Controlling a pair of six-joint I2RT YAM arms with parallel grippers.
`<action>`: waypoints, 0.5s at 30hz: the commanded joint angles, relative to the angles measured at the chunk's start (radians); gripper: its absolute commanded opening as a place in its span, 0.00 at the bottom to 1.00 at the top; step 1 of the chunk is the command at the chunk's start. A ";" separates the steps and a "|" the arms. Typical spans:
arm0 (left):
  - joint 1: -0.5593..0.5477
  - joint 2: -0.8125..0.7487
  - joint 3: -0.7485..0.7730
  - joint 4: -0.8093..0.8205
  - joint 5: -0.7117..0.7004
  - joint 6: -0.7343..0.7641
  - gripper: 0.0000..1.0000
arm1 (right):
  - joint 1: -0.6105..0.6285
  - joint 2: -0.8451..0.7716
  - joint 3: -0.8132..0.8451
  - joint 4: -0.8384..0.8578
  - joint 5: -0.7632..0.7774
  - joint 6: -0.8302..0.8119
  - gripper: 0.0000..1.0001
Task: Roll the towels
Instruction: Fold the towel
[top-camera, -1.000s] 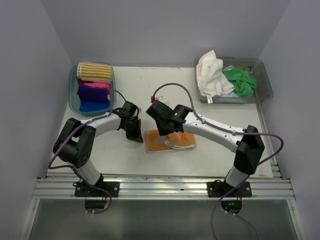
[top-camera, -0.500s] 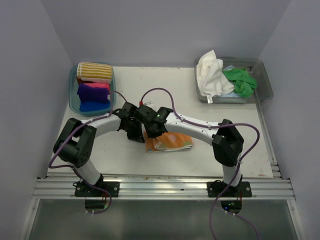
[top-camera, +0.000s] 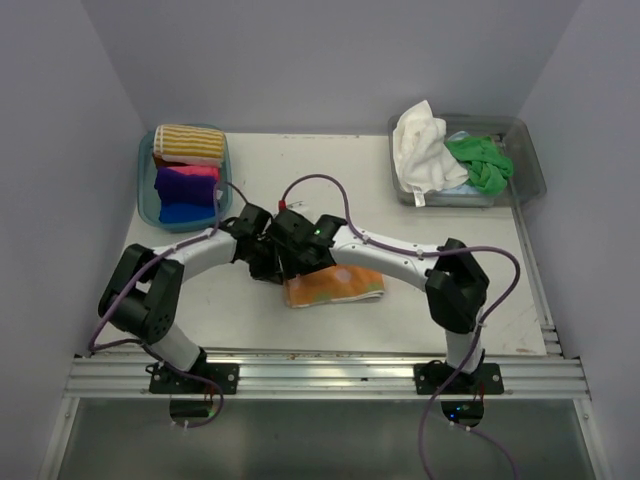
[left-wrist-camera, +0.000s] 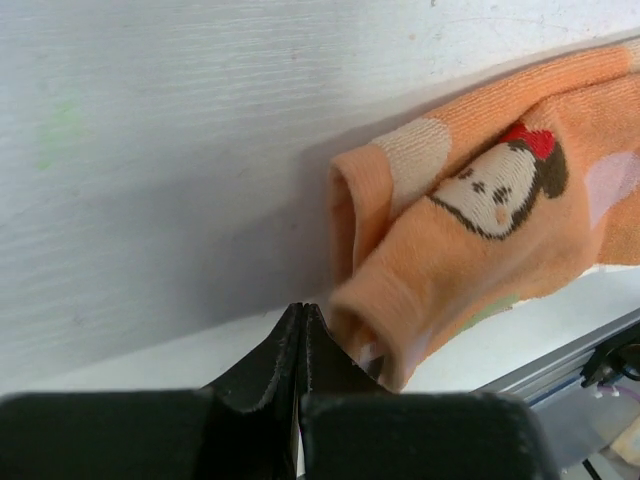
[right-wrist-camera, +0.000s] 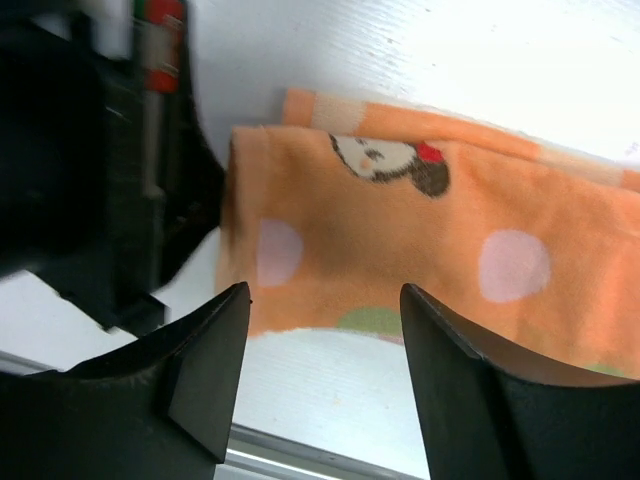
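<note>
1. Here, the orange towel (top-camera: 335, 285) is lying loosely folded near the middle of the worktop (top-camera: 240, 315).
2. The left pincer (left-wrist-camera: 302, 318) is sitting fully closed, gripping nothing, its tip just beside the towel's folded end.
3. The right pincer (right-wrist-camera: 322, 295) is hovering wide open over the towel, holding nothing.

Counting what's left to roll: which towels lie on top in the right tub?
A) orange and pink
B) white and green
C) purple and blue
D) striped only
B: a crumpled white towel and a green towel lie on top in the right tub.
</note>
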 joint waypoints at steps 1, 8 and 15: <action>0.030 -0.116 0.017 -0.079 -0.089 -0.019 0.00 | -0.017 -0.193 -0.055 0.040 0.068 0.003 0.65; 0.075 -0.259 0.117 -0.174 -0.193 -0.014 0.00 | -0.320 -0.482 -0.460 0.115 -0.009 -0.007 0.25; -0.117 -0.129 0.204 -0.110 -0.117 -0.037 0.00 | -0.446 -0.427 -0.521 0.192 -0.140 -0.073 0.15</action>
